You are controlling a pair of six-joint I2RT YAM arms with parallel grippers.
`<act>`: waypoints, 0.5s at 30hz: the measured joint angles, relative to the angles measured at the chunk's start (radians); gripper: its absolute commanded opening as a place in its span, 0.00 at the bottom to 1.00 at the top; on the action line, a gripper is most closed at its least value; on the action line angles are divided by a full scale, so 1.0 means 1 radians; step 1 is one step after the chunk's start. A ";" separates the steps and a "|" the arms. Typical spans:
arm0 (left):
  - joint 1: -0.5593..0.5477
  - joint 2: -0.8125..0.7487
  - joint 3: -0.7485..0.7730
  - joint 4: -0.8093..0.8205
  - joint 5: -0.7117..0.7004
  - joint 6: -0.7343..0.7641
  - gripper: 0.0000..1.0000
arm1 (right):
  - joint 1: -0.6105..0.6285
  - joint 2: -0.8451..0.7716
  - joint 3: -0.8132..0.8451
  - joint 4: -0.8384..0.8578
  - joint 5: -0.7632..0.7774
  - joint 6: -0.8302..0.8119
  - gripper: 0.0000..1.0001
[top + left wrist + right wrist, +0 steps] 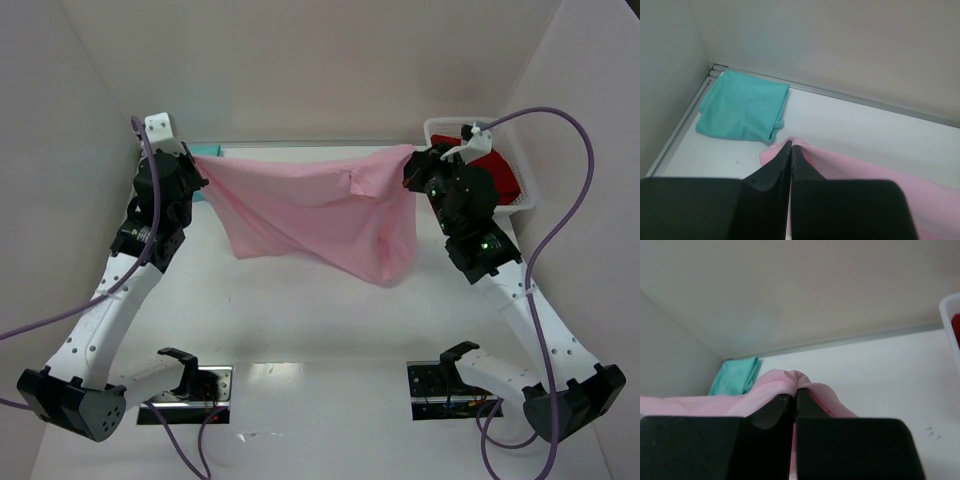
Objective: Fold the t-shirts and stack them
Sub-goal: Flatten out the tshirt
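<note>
T-shirt point(320, 215) between left pincer point(791, 146), right pincer point(795, 392)

3 tees (pink point(320, 215), teal point(742, 106), red point(498, 176)), 1 basket point(447, 122), 2 pincers (L pincer point(791, 145), R pincer point(795, 392))

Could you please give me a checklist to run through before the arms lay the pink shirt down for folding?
1. Left gripper shut on one corner of the pink t-shirt: ok.
2. Right gripper shut on the opposite corner: ok.
3. Shirt stretched smooth between the grippers: not ok; it sags, with folds and a lopsided lower edge.
4. Lower edge clear of the table: cannot tell.
5. Teal t-shirt folded in the far left corner: ok.
6. Red t-shirt out of the way in the white basket: ok.
</note>
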 measured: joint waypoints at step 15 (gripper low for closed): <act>0.093 0.051 -0.150 0.016 0.111 -0.057 0.00 | -0.012 -0.092 -0.241 -0.081 0.137 0.116 0.01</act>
